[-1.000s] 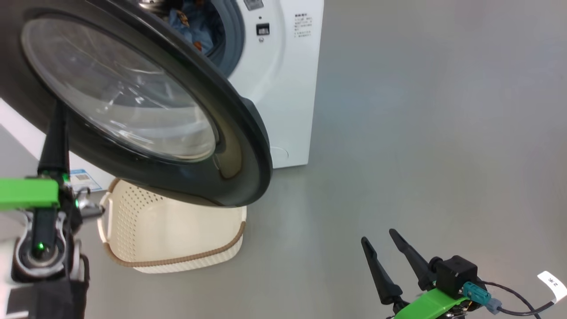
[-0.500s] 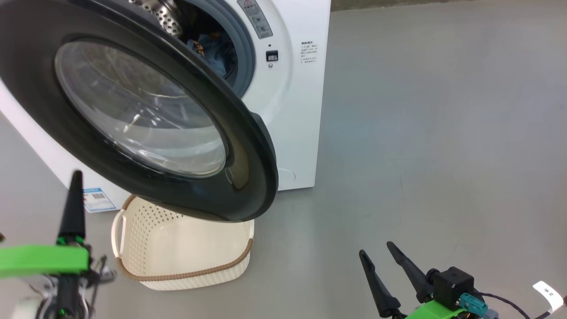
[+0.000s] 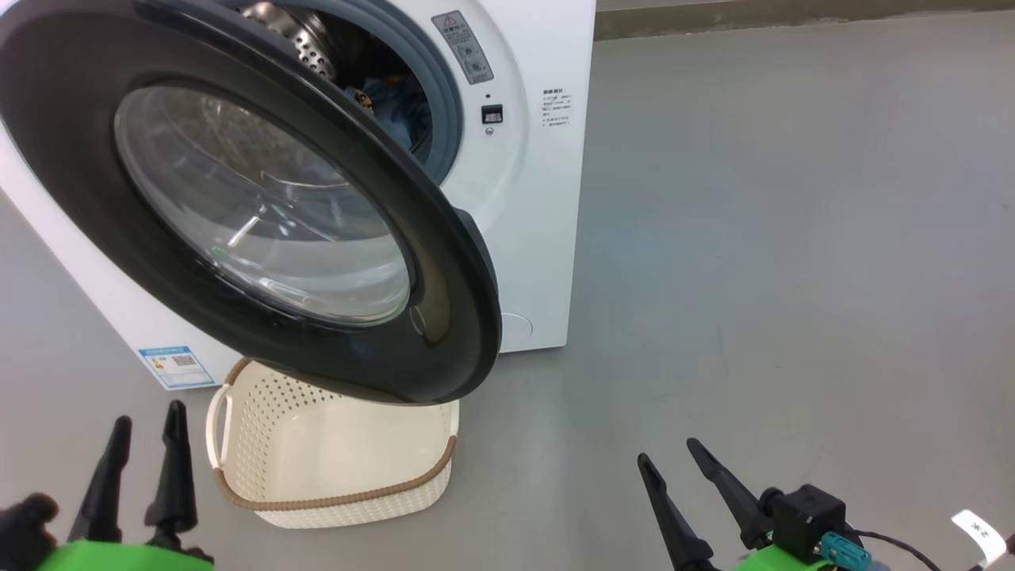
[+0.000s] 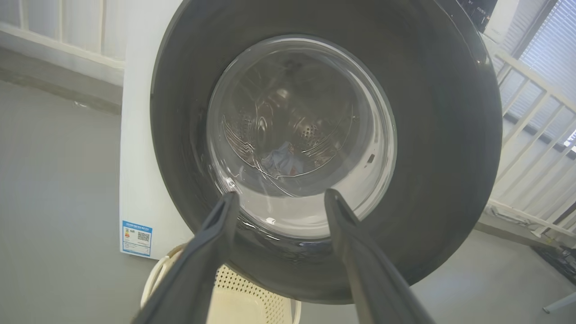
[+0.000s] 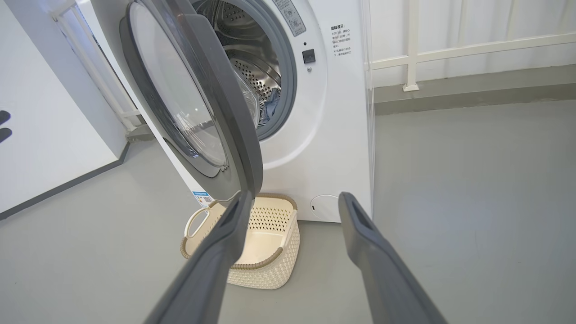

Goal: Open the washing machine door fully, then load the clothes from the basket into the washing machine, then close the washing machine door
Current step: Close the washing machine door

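Observation:
The washing machine (image 3: 539, 238) stands white at the top of the head view, and the washing machine door (image 3: 79, 198) hangs about half open, its black rim and glass bowl facing me. Blue clothes (image 3: 396, 103) lie in the steel drum and show through the glass (image 4: 281, 162). The cream basket (image 3: 333, 501) sits on the floor under the door, its bare bottom showing. My left gripper (image 3: 147, 419) is open at the lower left, apart from the door, holding nothing. My right gripper (image 3: 666, 450) is open over the floor at the lower right.
Grey floor (image 3: 793, 277) spreads to the right of the machine. A blue label sticker (image 3: 176, 365) marks its lower left front. In the right wrist view a white railing (image 5: 450, 49) runs behind the machine and a white wall (image 5: 45, 135) stands to the left.
My left gripper has come down and back from the door's left rim to the lower left and has opened. The head camera has shifted. The right gripper holds its place.

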You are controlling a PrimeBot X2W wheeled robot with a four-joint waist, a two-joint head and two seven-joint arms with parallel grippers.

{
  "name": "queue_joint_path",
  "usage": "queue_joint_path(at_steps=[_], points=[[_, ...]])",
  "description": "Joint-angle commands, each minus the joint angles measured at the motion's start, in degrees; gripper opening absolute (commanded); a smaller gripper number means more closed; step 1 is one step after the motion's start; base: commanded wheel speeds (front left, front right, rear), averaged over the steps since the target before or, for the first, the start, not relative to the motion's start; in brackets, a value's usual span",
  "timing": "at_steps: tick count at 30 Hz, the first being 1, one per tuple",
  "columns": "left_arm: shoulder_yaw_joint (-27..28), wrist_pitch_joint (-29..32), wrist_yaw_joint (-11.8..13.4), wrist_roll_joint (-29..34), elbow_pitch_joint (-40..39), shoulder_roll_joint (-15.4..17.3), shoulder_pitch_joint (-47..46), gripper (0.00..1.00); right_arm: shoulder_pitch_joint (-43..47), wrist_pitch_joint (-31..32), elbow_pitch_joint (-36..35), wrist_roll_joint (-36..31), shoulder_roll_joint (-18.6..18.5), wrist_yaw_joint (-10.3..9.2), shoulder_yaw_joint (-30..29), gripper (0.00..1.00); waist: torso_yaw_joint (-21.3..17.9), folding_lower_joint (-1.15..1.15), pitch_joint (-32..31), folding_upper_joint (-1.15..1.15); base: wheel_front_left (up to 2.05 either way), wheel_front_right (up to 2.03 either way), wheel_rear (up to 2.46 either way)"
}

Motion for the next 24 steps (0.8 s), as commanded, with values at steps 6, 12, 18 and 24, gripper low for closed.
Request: queue_joint_path(at_steps=[6, 12, 18, 24], points=[[5.64, -0.76, 4.02, 21.61, -5.72, -1.87, 3.39, 1.0, 0.1, -0.7, -2.17, 0.14, 0.41, 0.09, 0.98, 1.0, 0.26, 0.0, -0.05, 0.0, 0.0, 0.0, 0.0], [6.25, -0.77, 6.16, 30.21, -7.43, -4.21, 6.8, 1.0, 0.08, -0.7, -2.66, 0.31, 0.42, 0.09, 0.77, 1.0, 0.06, 0.0, -0.15, 0.0, 0.0, 0.0, 0.0], [7.44, -0.77, 6.72, 33.87, -8.31, -7.12, 9.58, 1.0, 0.29, -0.7, -3.18, 0.21, 0.42, 0.09, 0.21, 1.0, -0.14, 0.0, -0.16, 0.0, 0.0, 0.0, 0.0], [8.35, -0.77, 6.4, 35.24, -8.26, -9.33, 11.53, 1.0, 0.39, -0.7, -3.45, 0.2, 0.43, 0.09, 0.04, 1.0, -0.21, 0.0, -0.05, 0.0, 0.0, 0.0, 0.0]])
